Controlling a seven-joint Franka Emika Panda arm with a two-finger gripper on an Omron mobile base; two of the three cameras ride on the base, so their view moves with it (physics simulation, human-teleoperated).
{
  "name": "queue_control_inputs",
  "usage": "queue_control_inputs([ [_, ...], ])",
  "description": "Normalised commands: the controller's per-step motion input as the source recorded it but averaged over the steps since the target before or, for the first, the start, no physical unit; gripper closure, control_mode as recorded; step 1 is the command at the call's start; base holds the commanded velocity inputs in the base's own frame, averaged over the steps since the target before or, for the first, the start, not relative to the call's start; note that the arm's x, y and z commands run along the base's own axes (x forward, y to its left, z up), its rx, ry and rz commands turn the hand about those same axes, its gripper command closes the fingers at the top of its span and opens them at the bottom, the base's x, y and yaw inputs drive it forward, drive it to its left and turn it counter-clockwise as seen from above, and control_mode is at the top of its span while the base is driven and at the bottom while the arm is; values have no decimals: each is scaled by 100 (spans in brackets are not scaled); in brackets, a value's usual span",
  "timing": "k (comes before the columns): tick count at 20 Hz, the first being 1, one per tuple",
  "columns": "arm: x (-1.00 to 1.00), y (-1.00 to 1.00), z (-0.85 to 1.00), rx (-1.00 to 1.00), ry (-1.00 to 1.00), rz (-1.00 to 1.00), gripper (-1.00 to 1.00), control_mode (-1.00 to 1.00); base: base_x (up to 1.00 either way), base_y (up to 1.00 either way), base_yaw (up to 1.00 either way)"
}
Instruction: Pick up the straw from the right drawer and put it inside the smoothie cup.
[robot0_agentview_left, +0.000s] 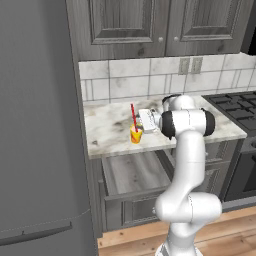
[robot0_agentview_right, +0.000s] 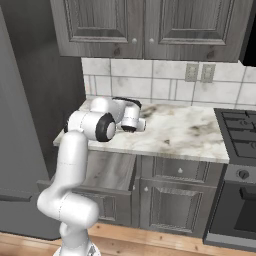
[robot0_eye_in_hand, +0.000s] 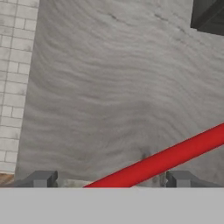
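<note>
The small yellow smoothie cup (robot0_agentview_left: 136, 134) stands on the marble counter (robot0_agentview_left: 110, 127) above the drawer. The thin red straw (robot0_agentview_left: 133, 117) rises out of it, its lower end inside the cup, leaning slightly left. My gripper (robot0_agentview_left: 142, 121) hovers level with the straw, just to its right. In the hand view the gripper (robot0_eye_in_hand: 110, 179) is open, its fingertips (robot0_eye_in_hand: 41, 178) far apart. The straw (robot0_eye_in_hand: 175, 154) crosses slantwise between them, touching neither. The left drawer (robot0_agentview_left: 132, 172) is pulled out below the counter, showing its flat grey interior (robot0_agentview_right: 107, 170).
A tall grey fridge (robot0_agentview_left: 35, 125) walls off the left. A black stove (robot0_agentview_left: 235, 107) adjoins the counter on the right. Dark upper cabinets (robot0_agentview_left: 150, 25) hang over the tiled backsplash (robot0_agentview_left: 125, 80). The open drawer juts toward my base.
</note>
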Motion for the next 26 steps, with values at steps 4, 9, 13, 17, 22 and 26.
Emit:
queue_control_inputs([
  [4, 9, 0, 0, 0, 0, 0, -100, -100, 0, 0, 0],
  [9, 17, 0, 0, 0, 0, 0, -100, -100, 0, 0, 0],
  [13, 21, 0, 4, 0, 0, 0, -100, -100, 0, 0, 0],
  [17, 21, 0, 14, 0, -2, 0, -100, -100, 0, 0, 0],
  [22, 22, 0, 15, 0, -3, 0, -100, -100, 0, 0, 0],
  [26, 17, 0, 8, 0, -6, 0, -100, -100, 0, 0, 0],
])
